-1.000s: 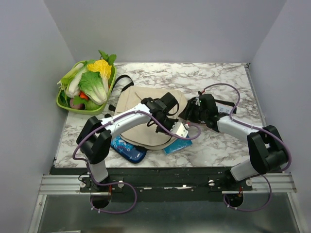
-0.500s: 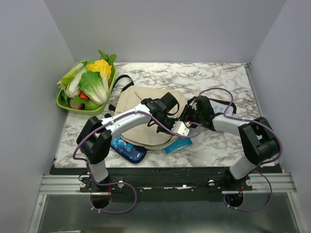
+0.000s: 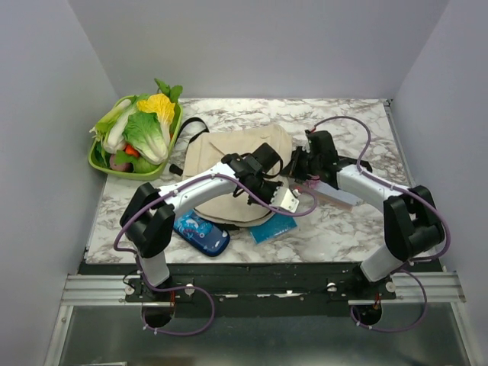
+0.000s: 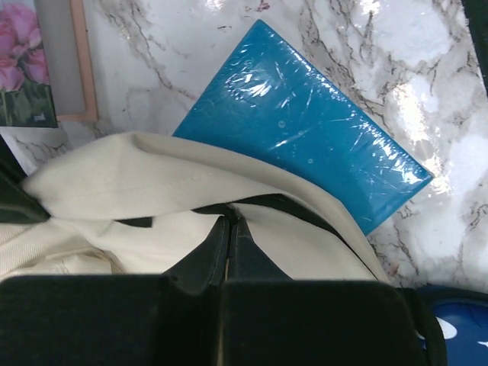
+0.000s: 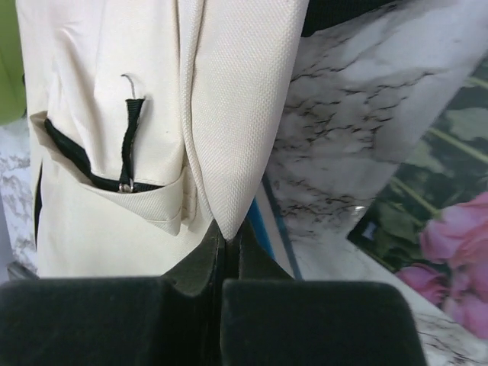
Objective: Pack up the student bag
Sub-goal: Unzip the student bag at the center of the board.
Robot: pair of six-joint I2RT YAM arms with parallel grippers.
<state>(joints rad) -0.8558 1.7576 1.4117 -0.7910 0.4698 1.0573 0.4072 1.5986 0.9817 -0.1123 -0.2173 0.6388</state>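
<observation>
The student bag (image 3: 221, 164), beige cloth with black trim, lies mid-table. My left gripper (image 3: 263, 187) is shut on its black-trimmed opening edge; in the left wrist view the fingertips (image 4: 230, 221) pinch the trim over cream cloth (image 4: 152, 183). My right gripper (image 3: 300, 164) is shut on a fold of the bag's cloth at its right side; in the right wrist view the jaws (image 5: 229, 232) clamp the tip of that fold, with the bag's pocket (image 5: 99, 114) beyond. A blue book (image 3: 274, 226) lies partly under the bag's near edge, and shows as the blue book (image 4: 305, 145) in the left wrist view.
A dark-blue pencil case (image 3: 200, 234) lies at the bag's near left. A flower-print book (image 3: 335, 194) lies under the right arm. A green basket (image 3: 97, 162) of vegetables stands at the back left. Grey walls close in three sides.
My right gripper has closed on the bag's cloth and drawn it up and back. The bag's right side has risen, uncovering more of the blue book. The left gripper keeps its hold.
</observation>
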